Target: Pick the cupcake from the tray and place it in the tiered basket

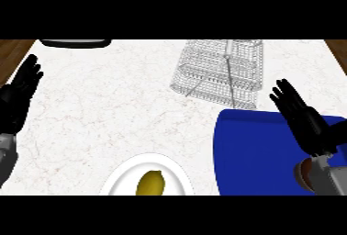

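Nearest you, at the lower edge of the head view, a white round plate sits on the worktop with a yellow, oval fruit lying in its hollow. The plate is glossy and smooth-rimmed.

To its right lies the blue tray, flat, matte, with rounded corners. The cupcake rests on the tray near its right side; you see only a brown sliver of it, the remainder hidden behind the right forearm.

Your right hand is over the tray's upper right part, fingers straight and slightly spread, pointing away from you, holding nothing. It is near the cupcake but beyond it.

Your left hand shows at the left edge, fingers straight and up, resting, holding nothing.

The worktop is white marble with faint reddish veining; brown wood shows at both far corners.

Farther off, just beyond the tray, stands the tiered basket, fine grey wire mesh; nothing can be made out in its tiers.

At the far left edge, a dark flat rounded object is partly cut off.
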